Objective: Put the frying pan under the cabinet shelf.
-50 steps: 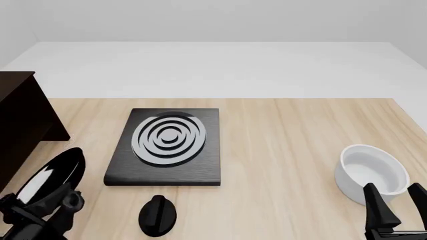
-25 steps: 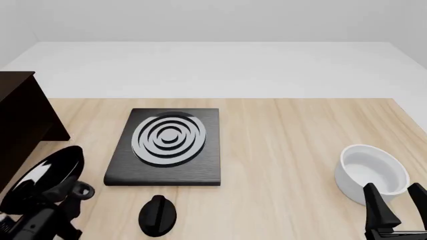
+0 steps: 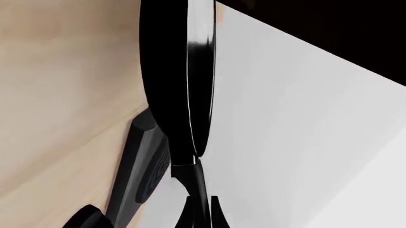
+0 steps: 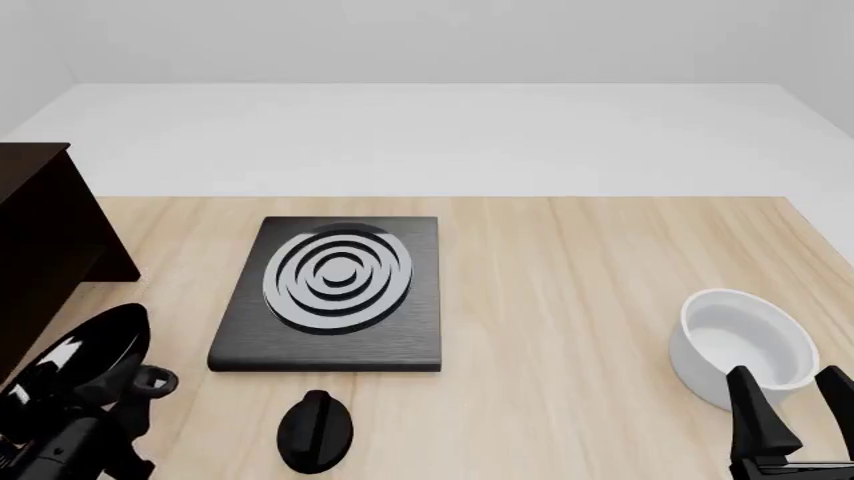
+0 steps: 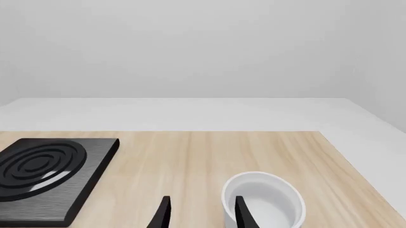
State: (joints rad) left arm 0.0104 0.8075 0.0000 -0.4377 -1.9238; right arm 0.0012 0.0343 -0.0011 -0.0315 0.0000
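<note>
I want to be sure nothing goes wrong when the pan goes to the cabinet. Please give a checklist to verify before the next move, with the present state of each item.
1. Left gripper shut on the frying pan handle: ok.
2. Pan lifted off the table, tilted on edge: ok.
3. Cabinet shelf beside the pan at the table's left: ok.
4. Free space under the shelf: cannot tell, hidden.
5. Right gripper open, apart from the pan, near the white bowl: ok.
6. Black slab away from the pan's way: ok.
</note>
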